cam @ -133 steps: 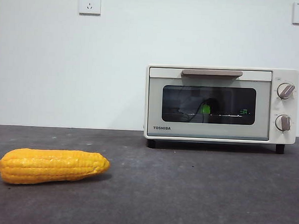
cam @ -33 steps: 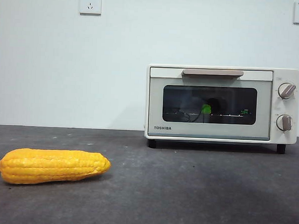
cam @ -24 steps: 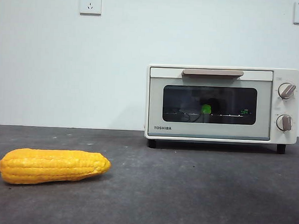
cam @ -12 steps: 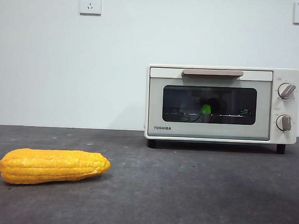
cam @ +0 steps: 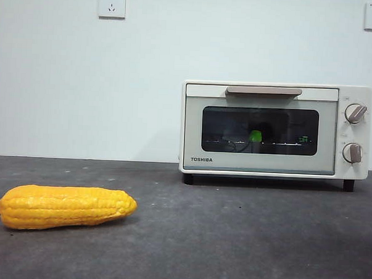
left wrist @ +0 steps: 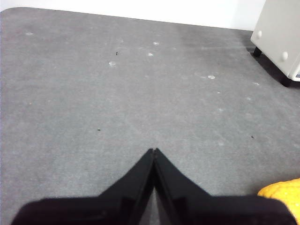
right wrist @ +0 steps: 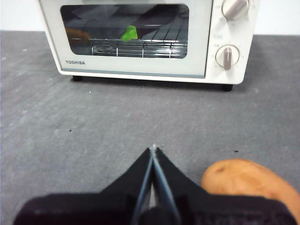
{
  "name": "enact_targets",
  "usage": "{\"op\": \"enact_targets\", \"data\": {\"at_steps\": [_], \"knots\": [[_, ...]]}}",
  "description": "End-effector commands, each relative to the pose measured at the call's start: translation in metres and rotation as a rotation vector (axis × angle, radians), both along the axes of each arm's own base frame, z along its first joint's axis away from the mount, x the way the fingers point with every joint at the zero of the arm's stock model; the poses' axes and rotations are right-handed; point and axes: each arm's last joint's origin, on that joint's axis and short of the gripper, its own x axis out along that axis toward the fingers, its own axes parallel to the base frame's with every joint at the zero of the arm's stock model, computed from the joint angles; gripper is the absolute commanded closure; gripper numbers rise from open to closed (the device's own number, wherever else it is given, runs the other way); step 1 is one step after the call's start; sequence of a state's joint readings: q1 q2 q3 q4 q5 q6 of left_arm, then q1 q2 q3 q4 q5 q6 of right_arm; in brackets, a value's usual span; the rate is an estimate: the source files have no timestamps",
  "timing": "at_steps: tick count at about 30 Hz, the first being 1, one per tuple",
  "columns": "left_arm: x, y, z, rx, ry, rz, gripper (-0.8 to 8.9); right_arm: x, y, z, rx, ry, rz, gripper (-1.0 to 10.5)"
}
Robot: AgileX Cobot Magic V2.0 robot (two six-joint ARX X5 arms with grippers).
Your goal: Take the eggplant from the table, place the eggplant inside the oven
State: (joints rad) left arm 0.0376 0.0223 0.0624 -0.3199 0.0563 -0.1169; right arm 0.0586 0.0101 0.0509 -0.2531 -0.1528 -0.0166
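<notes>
The left arm's gripper of 2 black, tapering jaws [left wrist: 153, 151] has its jaws pressed together so the tips meet in a point, held above the surface. The right arm's gripper of 2 black jaws [right wrist: 153, 148] is likewise closed tip to tip, gripping nothing.

One brand name could be read: "TOSHIBA", printed in small dark capitals on the lower left corner of the door frame of the cream-white toaster oven with the dark glass door [cam: 275, 130], under the window. The same word showed in the right wrist view on that oven [right wrist: 140, 37]. The small markings around its two round knobs [cam: 355, 113] were too fine to read.
</notes>
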Motion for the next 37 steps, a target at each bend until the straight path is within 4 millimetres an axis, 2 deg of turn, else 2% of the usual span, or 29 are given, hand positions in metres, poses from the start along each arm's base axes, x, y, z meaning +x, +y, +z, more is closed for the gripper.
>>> {"op": "enact_targets", "data": {"at_steps": [1, 13, 37], "knots": [[0.0006, 0.0002, -0.0021, -0.006, 0.000, 0.001, 8.16, 0.0023, -0.0007, -0.0028, 0.068, -0.023, -0.025, 9.5], [0.0006, 0.0002, -0.0021, -0.006, 0.001, 0.001, 8.16, 0.0037, -0.0086, -0.0049, 0.076, -0.031, -0.147, 9.5], [0.0006, 0.0002, -0.0021, -0.006, 0.001, 0.001, 8.16, 0.0037, -0.0083, -0.0049, 0.074, -0.032, -0.146, 9.5]]}}
